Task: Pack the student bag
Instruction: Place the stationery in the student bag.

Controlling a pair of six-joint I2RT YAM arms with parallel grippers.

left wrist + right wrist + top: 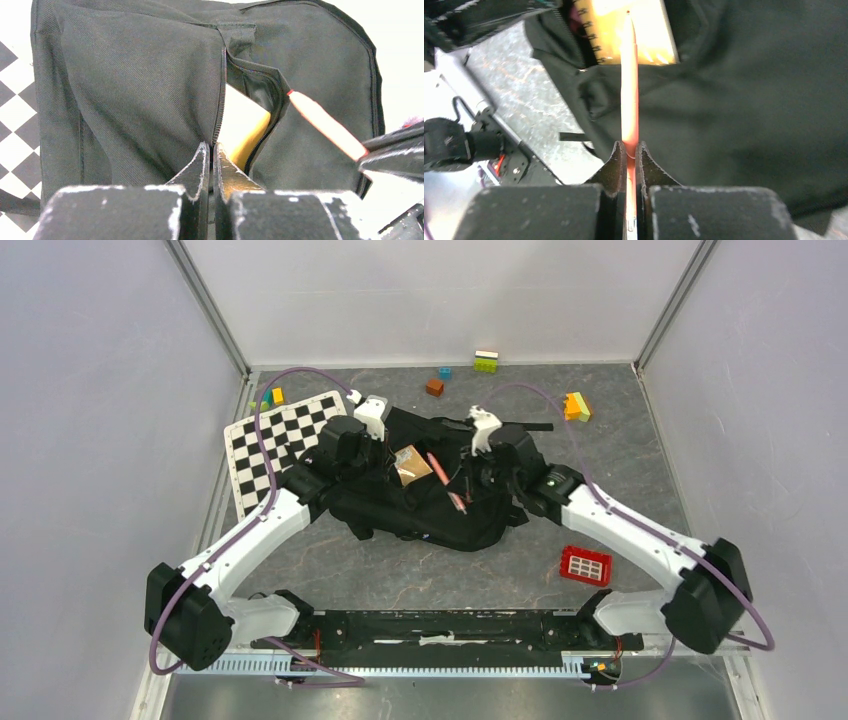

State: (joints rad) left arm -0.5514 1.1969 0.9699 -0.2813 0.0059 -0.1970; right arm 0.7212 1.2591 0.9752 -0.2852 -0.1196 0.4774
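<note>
Top external view: I see the student bag, a big black soft backpack, lying crumpled at the ctr of the grey mottled table, btwn my two arms. The left arm reaches in from the near left and the right arm from the near right. Both wrists sit over the bag. A pocket is open on the bag's top, w/ a tan flat item showing inside. A pink-red pencil slants just right of that item, above the black fabric. A checkered mat lies left of the bag, and the left arm crosses over its near corner. A red block sits near right, well apart from the bag. Small coloured blocks are scattered toward the far edge.

Left wrist view: the left gripper has its jaws pressed together, pinching the bag's fabric at the zip edge of the open pocket. The opening gapes just beyond the fingertips. Its inside is too bright to make out, apart from a yellow-orange edge. The pencil comes in from the right, tip at the opening's rim.

Right wrist view: the right gripper is clamped on the pencil, which runs straight out from btwn the jaws. Its tip points at the pale yellow item in the opening; can't tell if it touches.
</note>
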